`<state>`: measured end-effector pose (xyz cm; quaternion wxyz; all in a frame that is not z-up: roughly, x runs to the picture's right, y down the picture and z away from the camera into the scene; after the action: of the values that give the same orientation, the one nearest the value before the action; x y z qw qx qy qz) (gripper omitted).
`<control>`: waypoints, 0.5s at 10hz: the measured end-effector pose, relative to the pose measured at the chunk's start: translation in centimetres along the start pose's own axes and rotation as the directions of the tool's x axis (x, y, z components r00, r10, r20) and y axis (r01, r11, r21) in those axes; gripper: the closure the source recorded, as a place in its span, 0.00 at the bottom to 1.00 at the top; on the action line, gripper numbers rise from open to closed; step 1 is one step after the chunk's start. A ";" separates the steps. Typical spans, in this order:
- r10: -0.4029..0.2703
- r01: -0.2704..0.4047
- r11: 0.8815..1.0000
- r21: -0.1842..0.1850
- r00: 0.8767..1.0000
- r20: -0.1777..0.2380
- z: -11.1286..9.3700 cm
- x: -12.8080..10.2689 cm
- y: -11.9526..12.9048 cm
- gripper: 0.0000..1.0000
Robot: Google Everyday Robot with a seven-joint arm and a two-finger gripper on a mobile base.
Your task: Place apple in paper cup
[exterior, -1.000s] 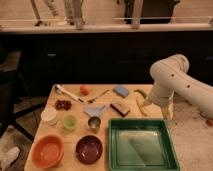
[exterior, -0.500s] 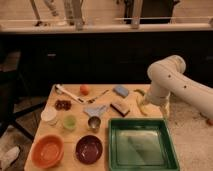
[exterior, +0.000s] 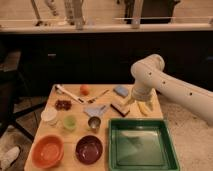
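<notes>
gripper (exterior: 134,101) mid-right of frame, fingers wide, empty; reaching left for small round orange-red apple (exterior: 84,89) could knock blue sponge.

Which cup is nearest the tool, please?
The shiny metal cup: the tool hangs over the table's right side, and the green cup and paper cup stand further left.

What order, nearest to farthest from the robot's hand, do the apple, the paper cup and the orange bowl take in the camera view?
The hand hangs over the far right part of the table.
1. Apple: far row, left of centre.
2. Paper cup: left edge, middle row.
3. Orange bowl: near left corner.
</notes>
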<state>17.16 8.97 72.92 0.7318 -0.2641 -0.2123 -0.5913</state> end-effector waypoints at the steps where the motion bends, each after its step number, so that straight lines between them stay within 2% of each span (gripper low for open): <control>1: -0.020 0.020 0.999 0.036 1.000 0.000 0.0 0.1 -0.7 0.20; 3: -0.051 0.051 0.995 0.081 0.999 -0.008 -0.3 0.2 -2.1 0.20; 5: -0.095 0.096 0.991 0.092 0.995 -0.010 -0.1 0.4 -4.3 0.20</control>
<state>13.07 7.92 73.70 0.7147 -0.2178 -0.2497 -0.6160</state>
